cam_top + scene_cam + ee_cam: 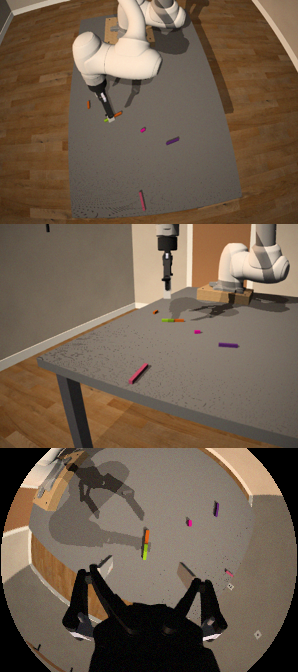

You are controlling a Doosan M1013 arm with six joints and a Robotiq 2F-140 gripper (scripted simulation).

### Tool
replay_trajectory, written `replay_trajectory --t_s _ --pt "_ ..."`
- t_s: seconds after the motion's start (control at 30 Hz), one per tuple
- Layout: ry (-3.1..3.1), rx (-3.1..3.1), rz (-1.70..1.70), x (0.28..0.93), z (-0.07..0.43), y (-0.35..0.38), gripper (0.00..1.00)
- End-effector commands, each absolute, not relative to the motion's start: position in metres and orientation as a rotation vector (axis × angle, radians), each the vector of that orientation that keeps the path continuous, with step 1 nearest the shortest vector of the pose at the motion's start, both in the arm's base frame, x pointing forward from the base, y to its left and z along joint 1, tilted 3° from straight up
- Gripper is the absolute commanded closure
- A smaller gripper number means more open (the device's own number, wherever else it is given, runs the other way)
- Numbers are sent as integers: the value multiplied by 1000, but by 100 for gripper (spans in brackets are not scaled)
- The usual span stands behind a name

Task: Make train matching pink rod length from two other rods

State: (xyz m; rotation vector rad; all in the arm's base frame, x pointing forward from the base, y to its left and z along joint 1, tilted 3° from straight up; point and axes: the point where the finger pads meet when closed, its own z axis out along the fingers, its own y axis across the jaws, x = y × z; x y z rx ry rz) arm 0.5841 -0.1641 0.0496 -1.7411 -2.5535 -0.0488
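A lime rod and an orange rod lie flat in one straight line on the grey table, end to end, with their ends touching or nearly so. In the wrist view the lime rod and the orange rod lie far below, between the spread fingers. My gripper is open and empty, and hangs well above the lime rod. From above, the gripper hides most of the lime rod. The pink rod lies alone near the table's front edge.
A second orange rod lies to the left of the train, apart from it. A magenta rod and a purple rod lie to the right, well apart. The arm's wooden base stands at the back.
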Motion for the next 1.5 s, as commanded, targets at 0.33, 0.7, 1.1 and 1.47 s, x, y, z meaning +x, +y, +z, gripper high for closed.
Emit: replay_trajectory --t_s 0.33,0.7,1.1,1.47 --pt "-2554 -1741 -49 584 65 -165 0" --pt "-2554 -1741 -49 586 113 -168 0" --pt "-2554 -1741 -49 586 125 -168 0" --pt "-2554 -1741 -49 586 125 -168 0"
